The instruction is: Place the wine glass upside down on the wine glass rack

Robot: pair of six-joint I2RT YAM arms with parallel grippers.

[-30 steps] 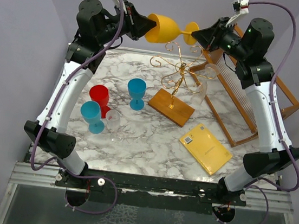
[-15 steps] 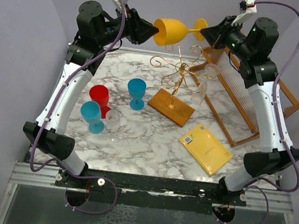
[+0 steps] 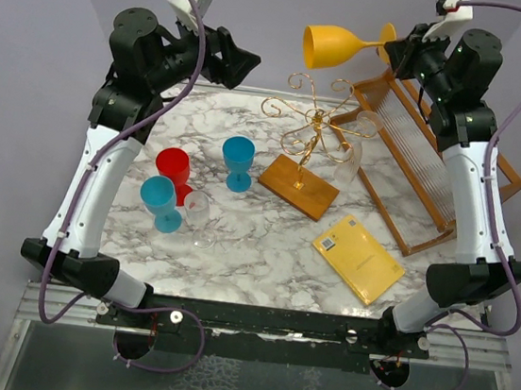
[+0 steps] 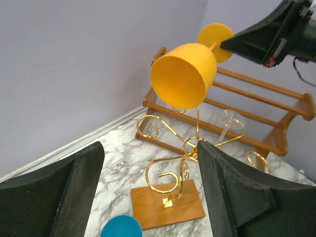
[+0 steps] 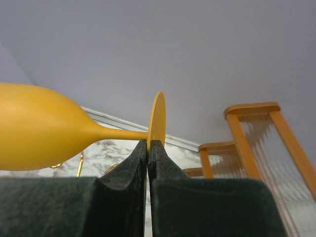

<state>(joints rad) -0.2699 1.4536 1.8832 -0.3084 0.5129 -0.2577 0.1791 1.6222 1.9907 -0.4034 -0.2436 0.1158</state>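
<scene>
High above the marble worktop (image 3: pixel 264 243), the right gripper (image 3: pixel 399 47) pinches the foot of a yellow wine glass (image 3: pixel 341 46), its jaws closed flat on the disc's lower edge. The glass lies on its side in the air, stem running left from the jaws and open mouth facing the left gripper (image 3: pixel 244 60), whose jaws stand wide apart and hold nothing, well clear of the bowl. Below and slightly nearer the camera stands the wine glass rack (image 3: pixel 309 149), one gold wire stand with curled arms on a wooden base; a clear glass (image 3: pixel 349 158) already hangs from it. The right arm is the nearer one to the rack, and the glass looks to need a quarter turn, mouth downward, before its foot can slide into a curl. Also on the worktop: two blue goblets (image 3: pixel 238 162), one red cup (image 3: pixel 173 167), one clear glass by them, one yellow book (image 3: pixel 358 257) and one large slatted wooden rack (image 3: pixel 434 174).
</scene>
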